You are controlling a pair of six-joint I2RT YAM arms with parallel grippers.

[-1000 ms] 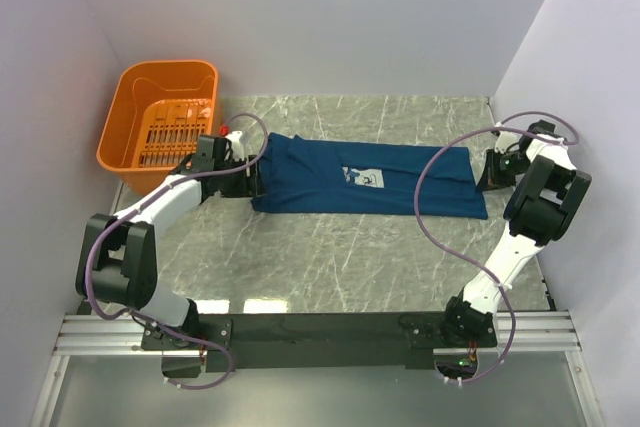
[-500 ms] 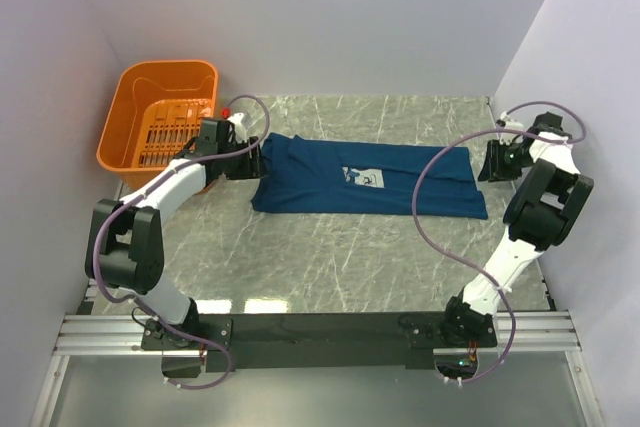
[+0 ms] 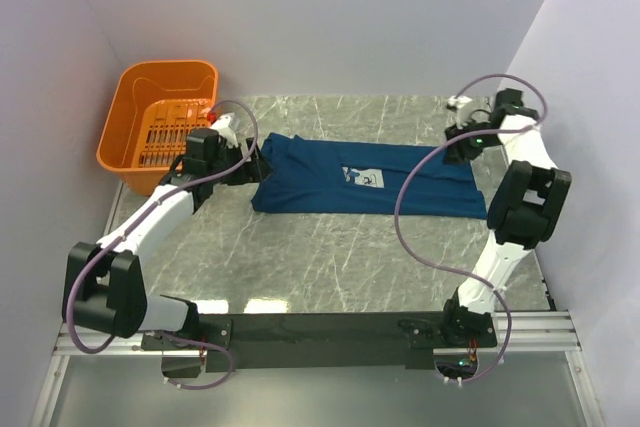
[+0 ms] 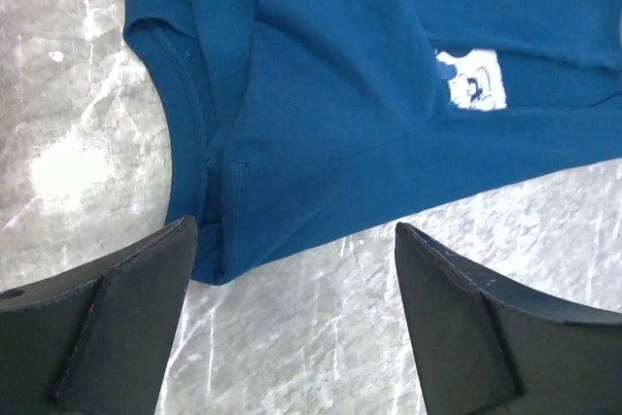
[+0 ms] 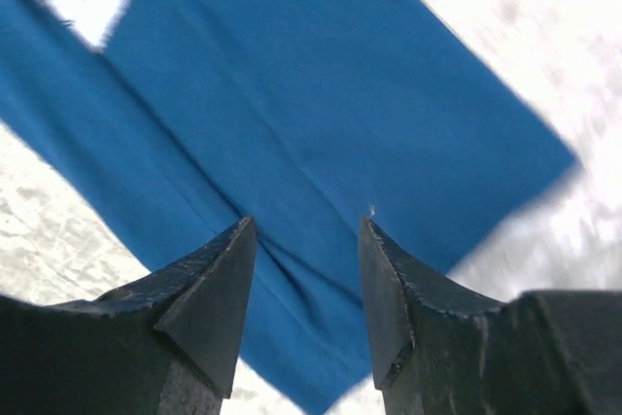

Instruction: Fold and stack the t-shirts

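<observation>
Right gripper [image 5: 306,225] has swung inward over the 3 o'clock end of the t-shirt [image 3: 370,177].
Both claws open, empty; left gripper [image 4: 292,230] hovers at the collar [image 4: 185,94], 9 o'clock; shirt flat, centre of table [image 3: 330,257].

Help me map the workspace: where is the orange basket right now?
In the top view the orange basket sits at the far-left corner of the table, just behind the left tool and left of the blue t-shirt.
</observation>
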